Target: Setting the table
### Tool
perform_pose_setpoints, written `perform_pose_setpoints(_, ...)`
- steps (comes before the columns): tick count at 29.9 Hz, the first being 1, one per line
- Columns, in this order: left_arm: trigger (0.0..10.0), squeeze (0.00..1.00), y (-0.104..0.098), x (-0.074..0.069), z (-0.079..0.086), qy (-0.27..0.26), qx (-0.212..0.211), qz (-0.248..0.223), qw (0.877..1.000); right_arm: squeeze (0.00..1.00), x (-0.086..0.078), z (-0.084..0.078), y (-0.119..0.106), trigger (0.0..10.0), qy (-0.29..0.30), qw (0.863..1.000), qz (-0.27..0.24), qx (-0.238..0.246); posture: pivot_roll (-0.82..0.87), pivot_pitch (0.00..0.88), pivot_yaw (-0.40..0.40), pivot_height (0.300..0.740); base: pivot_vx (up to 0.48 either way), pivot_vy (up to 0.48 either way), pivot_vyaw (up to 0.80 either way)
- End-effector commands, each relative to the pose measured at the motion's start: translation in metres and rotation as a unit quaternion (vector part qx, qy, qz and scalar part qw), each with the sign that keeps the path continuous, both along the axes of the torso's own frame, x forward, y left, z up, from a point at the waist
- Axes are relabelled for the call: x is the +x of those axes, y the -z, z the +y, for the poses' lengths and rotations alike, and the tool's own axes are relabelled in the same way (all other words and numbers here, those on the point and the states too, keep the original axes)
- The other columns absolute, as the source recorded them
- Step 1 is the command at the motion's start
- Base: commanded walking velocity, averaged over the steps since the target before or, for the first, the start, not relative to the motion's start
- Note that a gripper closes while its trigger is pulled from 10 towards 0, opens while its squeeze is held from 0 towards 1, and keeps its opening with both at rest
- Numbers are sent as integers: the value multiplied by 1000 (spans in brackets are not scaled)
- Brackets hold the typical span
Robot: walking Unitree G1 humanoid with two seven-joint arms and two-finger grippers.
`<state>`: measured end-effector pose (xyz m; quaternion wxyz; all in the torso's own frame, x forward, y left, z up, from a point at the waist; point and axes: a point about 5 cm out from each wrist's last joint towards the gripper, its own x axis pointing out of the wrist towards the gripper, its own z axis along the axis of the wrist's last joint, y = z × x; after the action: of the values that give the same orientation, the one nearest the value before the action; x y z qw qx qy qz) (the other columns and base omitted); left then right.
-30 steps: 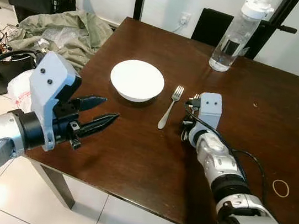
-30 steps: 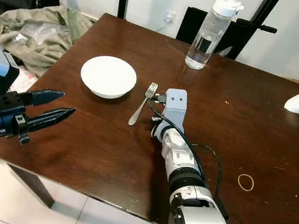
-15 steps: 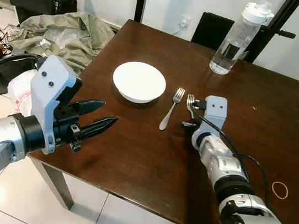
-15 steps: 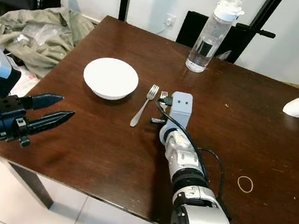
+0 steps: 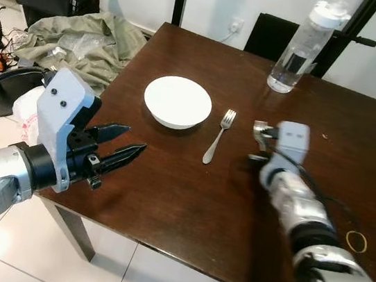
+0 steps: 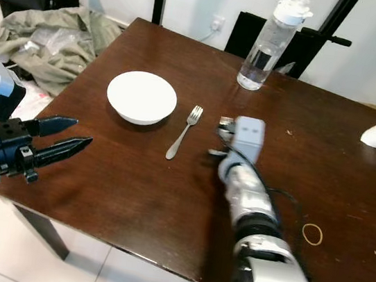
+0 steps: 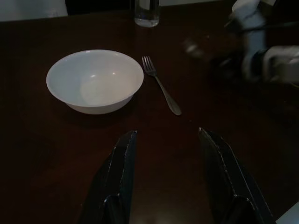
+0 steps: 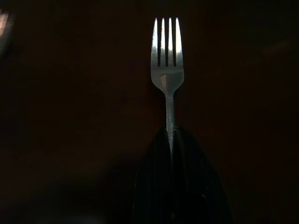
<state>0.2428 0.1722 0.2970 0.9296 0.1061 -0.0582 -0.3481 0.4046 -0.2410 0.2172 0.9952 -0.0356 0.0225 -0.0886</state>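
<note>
From the head cameras you see the white bowl on the dark counter, a fork lying just to its right, and a water bottle at the far edge. Your right end effector hangs blurred further to the right of that fork, while your left end effector hovers at the near edge. In the left wrist view its fingers are spread with nothing between them, bowl and fork ahead. In the right wrist view the right end effector is pinching a second fork by the handle, tines forward. The pinch looks narrow, so a fast swing could twist or drop it, or land it crooked against the lying fork.
</note>
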Motion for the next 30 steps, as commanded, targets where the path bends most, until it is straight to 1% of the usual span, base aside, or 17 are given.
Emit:
perform_pose_setpoints(1,10000,0,1,0,-1,3,1,0,1000,0,-7,-20,-4,10000,16,999,-16,-45,212,294,4,740,0,0,0)
perform_pose_setpoints(2,10000,0,1,0,0,4,1,0,1000,0,-10,-31,-6,10000,26,998,-15,-63,210,294,14,740,0,0,0)
perform_pose_setpoints(5,10000,0,1,0,0,4,1,1,1000,0,-12,-37,-6,10000,33,997,-13,-73,210,293,16,740,0,0,0)
perform_pose_setpoints(7,10000,0,1,1,1,4,1,2,1000,0,-21,-60,-2,10000,54,993,3,-109,209,295,24,740,0,0,0)
perform_pose_setpoints(8,10000,0,1,2,1,5,2,3,1000,0,-30,-75,4,10000,63,989,17,-135,208,297,31,740,0,0,0)
perform_pose_setpoints(9,10000,0,1,2,1,5,2,3,1000,0,-30,-75,4,10000,63,989,17,-135,208,297,31,740,0,0,0)
perform_pose_setpoints(12,10000,0,1,3,0,9,4,6,1000,0,-40,-92,12,10000,75,982,39,-168,214,302,42,740,0,0,0)
perform_pose_setpoints(13,10000,0,1,3,0,9,4,6,1000,0,-40,-92,12,10000,75,982,39,-168,214,302,42,740,0,0,0)
perform_pose_setpoints(14,10000,0,0,3,1,11,5,7,1000,0,-47,-104,16,10000,101,979,52,-170,216,304,48,740,0,0,0)
perform_pose_setpoints(15,10000,0,0,3,1,12,6,8,1000,0,-51,-111,18,10000,117,977,57,-170,220,307,54,740,0,0,0)
perform_pose_setpoints(17,10000,0,0,2,1,12,6,8,1000,0,-53,-114,18,10000,127,976,60,-169,220,307,54,740,0,0,0)
perform_pose_setpoints(18,10000,0,0,3,2,12,7,9,1000,0,-58,-121,19,10000,147,974,60,-159,222,308,61,740,0,0,0)
perform_pose_setpoints(21,10000,0,0,4,1,17,10,12,1000,0,-70,-140,21,10000,202,973,51,-100,224,307,71,740,0,0,0)
perform_pose_setpoints(22,10000,0,0,4,1,17,10,12,1000,0,-70,-140,21,10000,202,973,51,-100,224,307,71,740,0,0,0)
perform_pose_setpoints(23,10000,0,0,4,1,18,11,12,1000,0,-72,-143,22,10000,210,973,48,-81,224,306,74,740,0,0,0)
perform_pose_setpoints(25,10000,0,-1,5,1,20,12,12,1000,0,-77,-148,23,10000,218,973,42,-63,223,303,80,740,0,0,0)
perform_pose_setpoints(30,10000,0,0,5,0,23,13,14,1000,0,-81,-154,23,10000,214,974,38,-68,220,301,87,740,0,0,0)
